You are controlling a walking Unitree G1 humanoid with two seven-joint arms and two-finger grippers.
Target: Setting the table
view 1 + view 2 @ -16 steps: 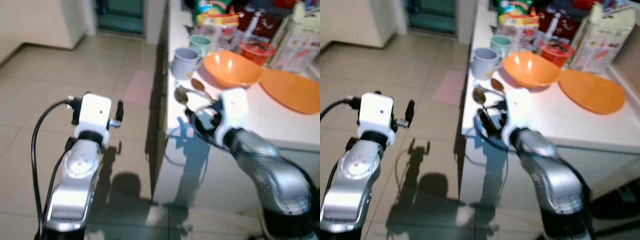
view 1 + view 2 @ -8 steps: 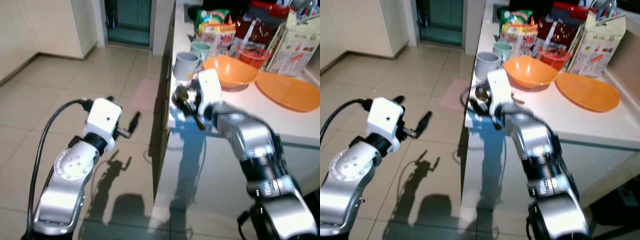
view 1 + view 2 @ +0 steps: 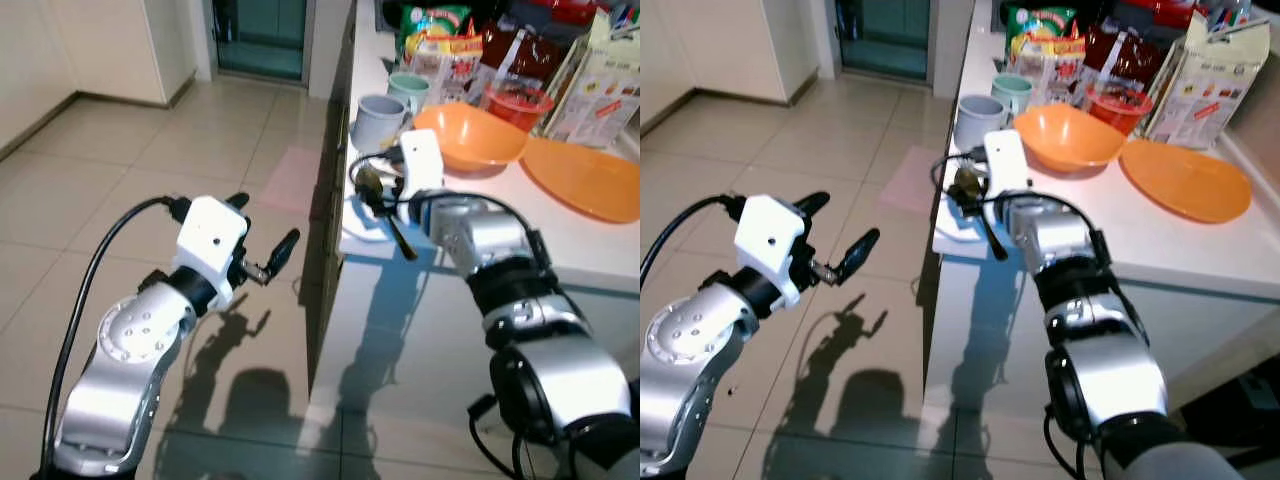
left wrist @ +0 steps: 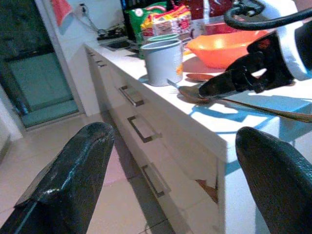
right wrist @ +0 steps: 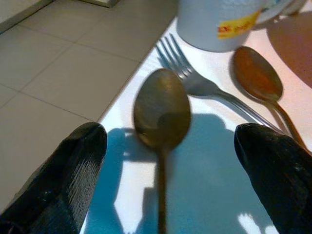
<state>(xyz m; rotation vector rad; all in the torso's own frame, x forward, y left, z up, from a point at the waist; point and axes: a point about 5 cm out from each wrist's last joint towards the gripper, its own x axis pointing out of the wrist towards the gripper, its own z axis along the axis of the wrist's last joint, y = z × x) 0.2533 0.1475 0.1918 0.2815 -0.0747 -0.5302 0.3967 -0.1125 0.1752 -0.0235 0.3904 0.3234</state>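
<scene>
The right tool point(image 3: 975, 205) hovered at the near corner of the white bench point(image 3: 1110, 235), just right of centre in the head views, its two black rubbery fingers point(image 5: 53, 180) spread wide apart with nothing between them. Below them on the smooth benchtop lay a dull metal spoon point(image 5: 161, 117) with an oval bowl, beside a shiny fork point(image 5: 195, 80) and a second, brownish spoon point(image 5: 258, 78). A grey cylindrical mug point(image 3: 975, 120) stood just behind the cutlery, touching none of it as far as could be seen. Further back sat a glossy orange bowl point(image 3: 1068, 137) and, to its right, a flat orange plate point(image 3: 1185, 178). The left tool point(image 3: 265, 255) hung over the pale tiled floor point(image 3: 120, 160) at centre left, its fingers point(image 4: 73, 180) also parted and empty, pointing toward the bench's drawer fronts point(image 4: 141, 131) with their metal bar handles.
</scene>
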